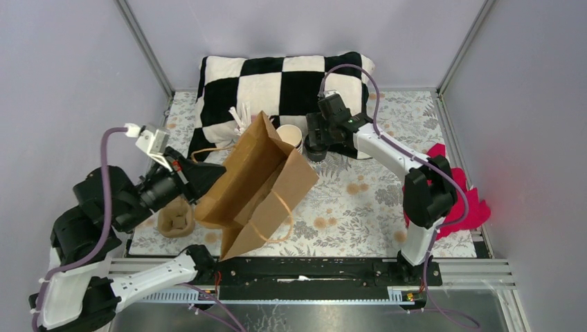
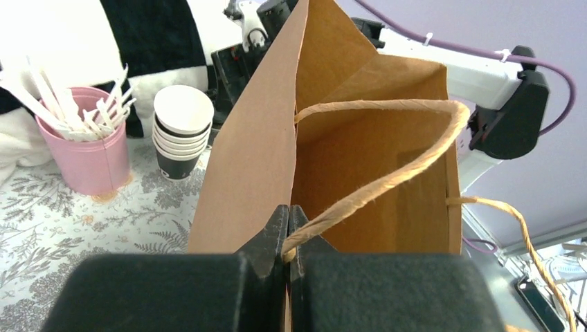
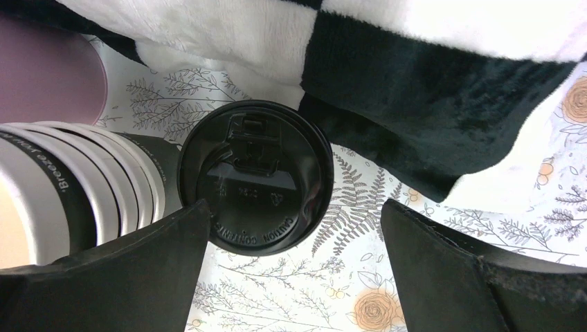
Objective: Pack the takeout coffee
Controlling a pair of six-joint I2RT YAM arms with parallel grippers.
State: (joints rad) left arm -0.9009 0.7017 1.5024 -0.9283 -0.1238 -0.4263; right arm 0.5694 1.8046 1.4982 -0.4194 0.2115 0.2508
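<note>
Grab step: left gripper (image 2: 288, 223) pinches the bag (image 2: 374, 166) open, right gripper (image 3: 294, 218) hangs wide over the coffee (image 3: 256, 173). Next, lower straight down around it and squeeze.

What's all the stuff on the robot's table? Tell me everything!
takeout coffee: one, black lid, in front of the pillow
paper bag: one, brown, open, mid-table
cup stack: one, black with cream insides, beside the coffee
pink cup: one, holding white sticks, back left
pillow: one, black-and-white checks, at the back
red cloth: one, right edge
small brown thing: one, left of the bag, unclear what
left gripper: shut on the bag's handle
right gripper: open, over the coffee
</note>
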